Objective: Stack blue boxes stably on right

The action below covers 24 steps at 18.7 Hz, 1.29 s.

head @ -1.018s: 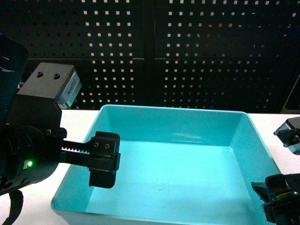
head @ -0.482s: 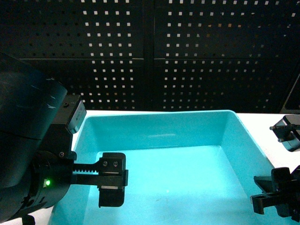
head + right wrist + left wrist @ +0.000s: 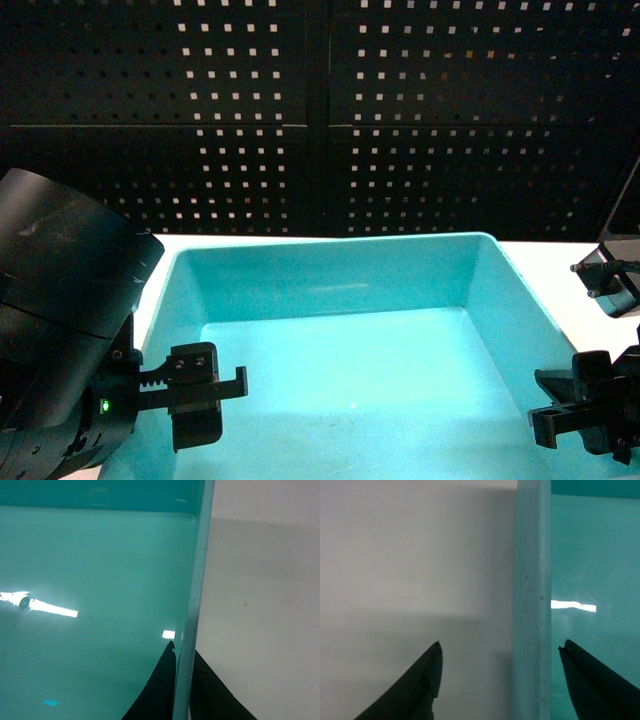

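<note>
One light turquoise blue box, a shallow tub with sloped walls, fills the middle of the head view on the white table. My left gripper sits at its left wall. In the left wrist view the left gripper is open, its fingers wide apart astride the rim of the blue box without touching it. My right gripper is at the right wall. The right wrist view shows the right gripper shut on that thin wall of the blue box, one finger inside and one outside.
A black pegboard wall stands close behind the table. White table top lies left of the tub, and more table top lies to its right. A dark piece of hardware hangs at the right edge.
My left gripper has dropped and drawn back from inside the tub to its left wall. The right gripper has closed on the right wall. The tub sits further left in view.
</note>
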### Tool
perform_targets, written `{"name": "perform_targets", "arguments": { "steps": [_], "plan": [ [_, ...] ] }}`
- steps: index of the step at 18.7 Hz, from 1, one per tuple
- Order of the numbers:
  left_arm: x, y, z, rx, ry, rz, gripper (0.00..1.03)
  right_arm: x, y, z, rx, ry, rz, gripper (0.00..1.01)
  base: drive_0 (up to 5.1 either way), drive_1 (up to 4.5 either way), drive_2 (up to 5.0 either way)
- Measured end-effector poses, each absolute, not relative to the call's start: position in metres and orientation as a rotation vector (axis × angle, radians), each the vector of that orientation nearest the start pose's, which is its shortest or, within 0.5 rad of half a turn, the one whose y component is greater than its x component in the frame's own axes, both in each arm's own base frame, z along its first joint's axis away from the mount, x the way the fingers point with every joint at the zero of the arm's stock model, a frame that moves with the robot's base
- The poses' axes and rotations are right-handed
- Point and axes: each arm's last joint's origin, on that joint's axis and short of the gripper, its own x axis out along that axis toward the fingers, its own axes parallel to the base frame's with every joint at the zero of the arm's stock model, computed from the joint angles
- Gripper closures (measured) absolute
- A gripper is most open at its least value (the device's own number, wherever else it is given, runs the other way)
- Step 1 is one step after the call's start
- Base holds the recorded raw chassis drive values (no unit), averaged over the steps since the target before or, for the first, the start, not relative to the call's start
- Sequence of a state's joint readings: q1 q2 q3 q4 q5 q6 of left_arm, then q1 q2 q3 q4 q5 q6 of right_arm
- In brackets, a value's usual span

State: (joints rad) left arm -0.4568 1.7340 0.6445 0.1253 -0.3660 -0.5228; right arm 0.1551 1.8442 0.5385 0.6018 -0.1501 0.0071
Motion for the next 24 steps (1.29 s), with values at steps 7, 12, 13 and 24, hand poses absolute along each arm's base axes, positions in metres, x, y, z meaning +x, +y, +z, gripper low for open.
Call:
{"name": "perform_targets", "arguments": {
  "steps": [7,12,13,24],
  "plan": [
    [0.261,-0.121,0.093,-0.13,0.847,0.134,1.01,0.284,0.049,0.074,0.002,0.691,0.296,0.94,0.0,0.0,0.0],
    [0.263,-0.121,0.095,-0.057,0.785,0.091,1.01,0.283,0.049,0.076,0.013,0.692,0.29,0.94,0.0,0.0,0.0],
    [0.264,-0.121,0.096,-0.04,0.772,0.082,1.01,0.284,0.049,0.077,0.021,0.691,0.281,0.94,0.0,0.0,0.0],
    [0.288,-0.124,0.169,0.04,0.488,-0.008,1.01,0.308,0.041,0.16,0.059,0.45,0.223,0.94,0.0,0.0,0.0]
  ]
}}
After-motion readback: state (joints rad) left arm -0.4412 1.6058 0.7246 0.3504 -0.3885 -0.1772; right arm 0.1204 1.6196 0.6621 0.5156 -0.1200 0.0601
